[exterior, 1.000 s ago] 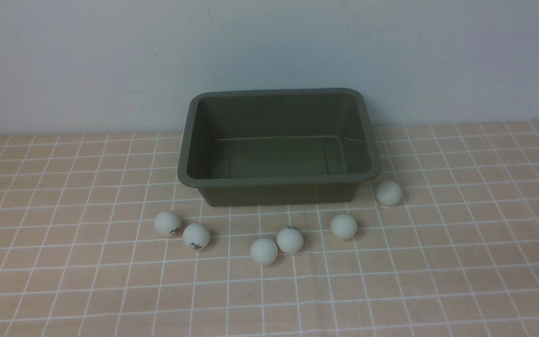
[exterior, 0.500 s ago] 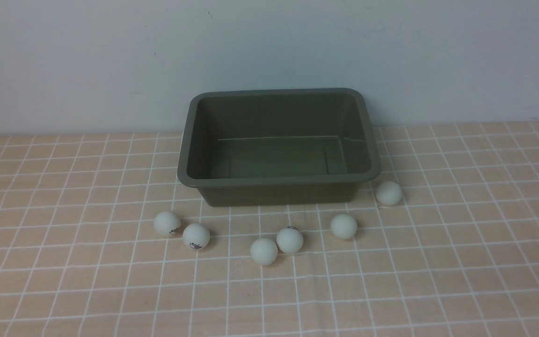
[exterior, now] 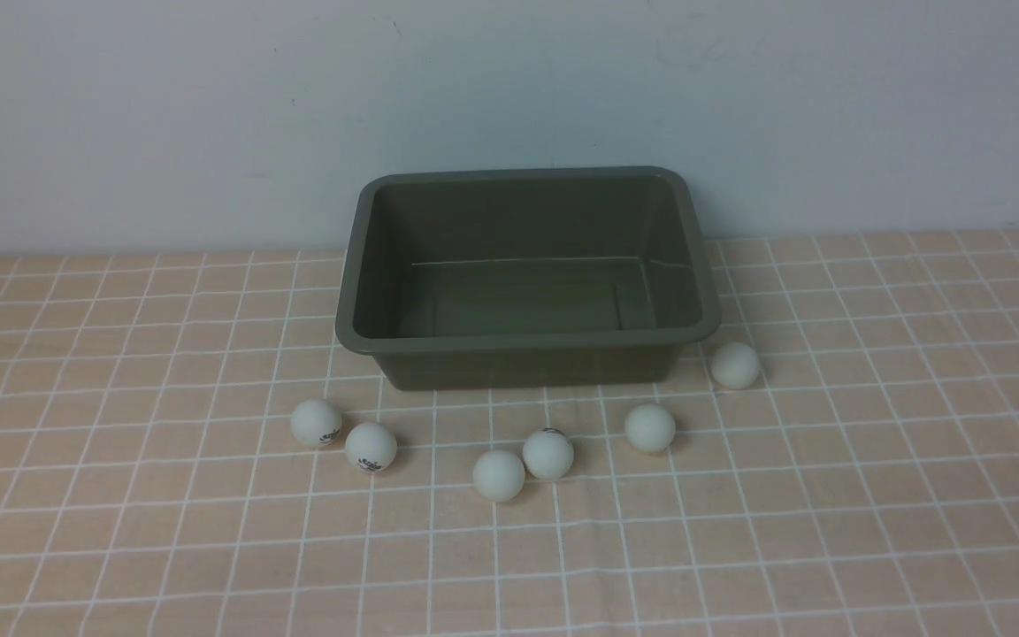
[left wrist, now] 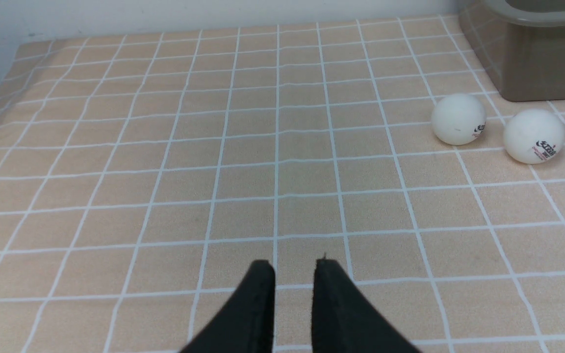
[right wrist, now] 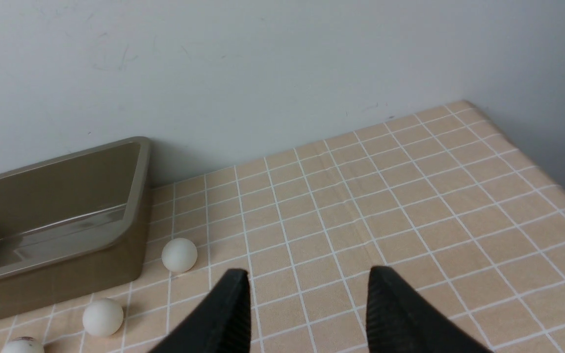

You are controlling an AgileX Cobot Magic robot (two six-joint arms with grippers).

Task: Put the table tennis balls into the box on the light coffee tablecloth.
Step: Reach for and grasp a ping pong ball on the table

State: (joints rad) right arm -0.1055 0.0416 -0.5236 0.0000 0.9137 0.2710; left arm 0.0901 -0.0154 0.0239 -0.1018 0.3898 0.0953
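On my far left the light coffee tablecloth (exterior: 120, 531) runs wide and bare, and in the left wrist view its left edge falls away beside the wall (exterior: 209, 106). The left gripper (left wrist: 295, 267) hangs low over that bare stretch, its jaws parted by only a narrow slit and gripping nothing. All six table tennis balls (exterior: 499, 475) lie on the cloth outside the box (exterior: 527, 343). The leftmost pair (exterior: 316, 422) sits almost touching, near the box's near-left corner. The middle pair (exterior: 548, 454) touches, in front of the near wall. A single ball (exterior: 650, 427) lies further right, and the last ball (exterior: 735, 364) rests just beside the near-right corner. The box stands at the far middle, close to the wall, its flared rim open upward and nothing inside. To the right I see plain cloth out to its far-right corner and right edge. There the right gripper (right wrist: 307, 277) hovers with jaws about half open and nothing between them.
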